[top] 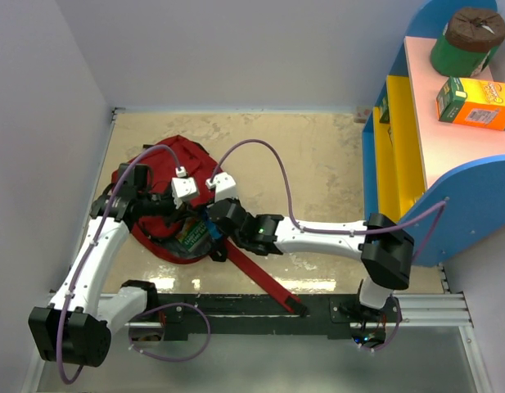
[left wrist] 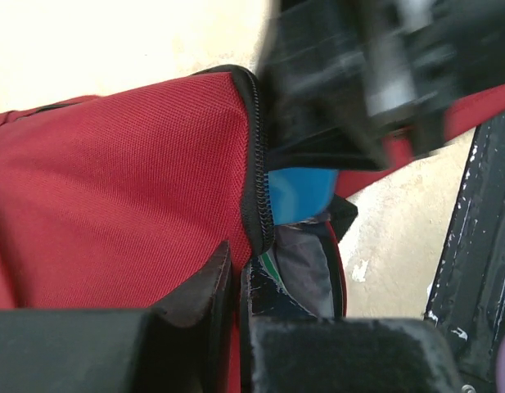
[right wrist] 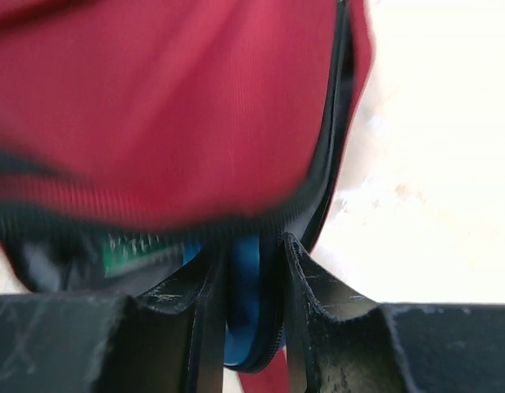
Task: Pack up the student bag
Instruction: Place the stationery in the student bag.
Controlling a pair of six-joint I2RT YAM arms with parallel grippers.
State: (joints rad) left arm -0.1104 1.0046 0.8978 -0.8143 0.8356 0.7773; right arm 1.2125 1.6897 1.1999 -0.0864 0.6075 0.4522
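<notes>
The dark-red student bag [top: 174,160] lies at the table's left with its mouth open towards me. My left gripper [top: 164,207] is shut on the bag's zipper rim [left wrist: 254,196] and holds the mouth open; its jaws [left wrist: 238,282] pinch the red fabric. My right gripper [top: 211,223] is shut on a small blue pencil case [right wrist: 244,286] and holds it halfway into the mouth. The pencil case also shows in the left wrist view [left wrist: 301,192] and from above [top: 201,233]. A dark book with green print [right wrist: 129,254] lies inside on the grey lining [left wrist: 305,270].
A long red strap [top: 264,282] trails from the bag to the black rail [top: 260,311] at the near edge. A blue, yellow and pink shelf [top: 399,155] stands at the right, with a green tub [top: 467,41] and an orange box [top: 475,102] on top.
</notes>
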